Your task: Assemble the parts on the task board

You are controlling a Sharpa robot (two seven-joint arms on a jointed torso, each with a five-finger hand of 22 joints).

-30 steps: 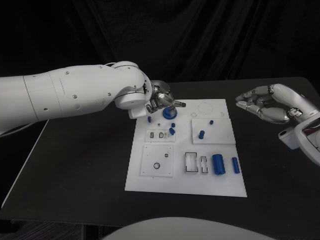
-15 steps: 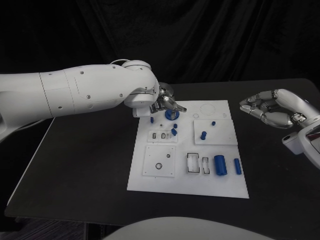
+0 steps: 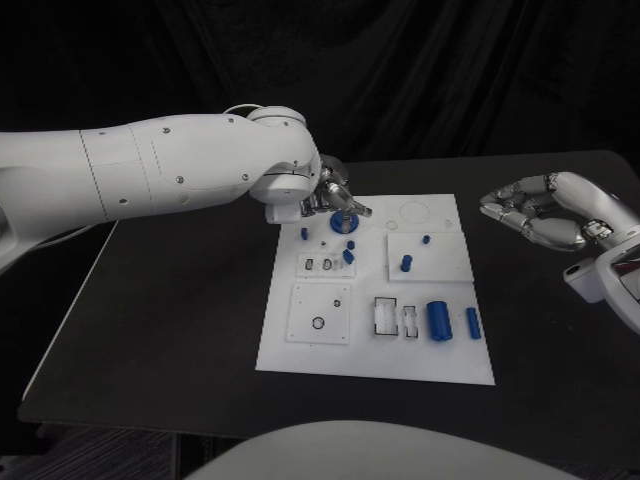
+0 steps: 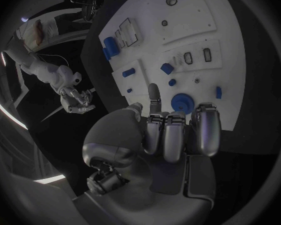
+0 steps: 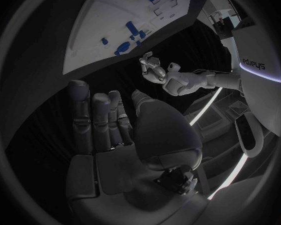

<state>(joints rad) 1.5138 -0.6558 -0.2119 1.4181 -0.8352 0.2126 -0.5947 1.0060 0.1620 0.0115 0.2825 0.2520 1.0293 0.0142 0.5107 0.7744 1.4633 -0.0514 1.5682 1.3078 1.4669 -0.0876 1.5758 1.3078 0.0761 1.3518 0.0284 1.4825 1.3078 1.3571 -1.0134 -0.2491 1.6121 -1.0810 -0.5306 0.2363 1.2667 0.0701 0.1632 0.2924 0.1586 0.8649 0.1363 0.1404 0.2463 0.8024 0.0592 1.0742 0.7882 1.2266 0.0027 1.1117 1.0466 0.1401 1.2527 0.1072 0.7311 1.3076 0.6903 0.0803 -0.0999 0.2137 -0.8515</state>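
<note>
- The left silver many-fingered hand (image 3: pixel 325 195) is hovering over the far-left corner of the white rectangular task board (image 3: pixel 306 355), fingers loosely curled around nothing, one fingertip (image 4: pixel 154 92) extending toward the blue toothed disc (image 3: pixel 340 225), probably readying a grasp.
- The disc is lying flat on the board just beneath those fingers.
- The right silver hand (image 3: pixel 539 212) is idling off the board's right side over the black table (image 3: pixel 162 330), fingers curled in on nothing, likely keeping clear.
- Small blue cylindrical pegs (image 3: pixel 407 264) are waiting near their sockets.

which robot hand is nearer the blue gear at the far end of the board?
Left. The left robot hand hovers right over the blue gear, fingertips by it. The right robot hand is off the task board, above the bare table to the right.
</note>
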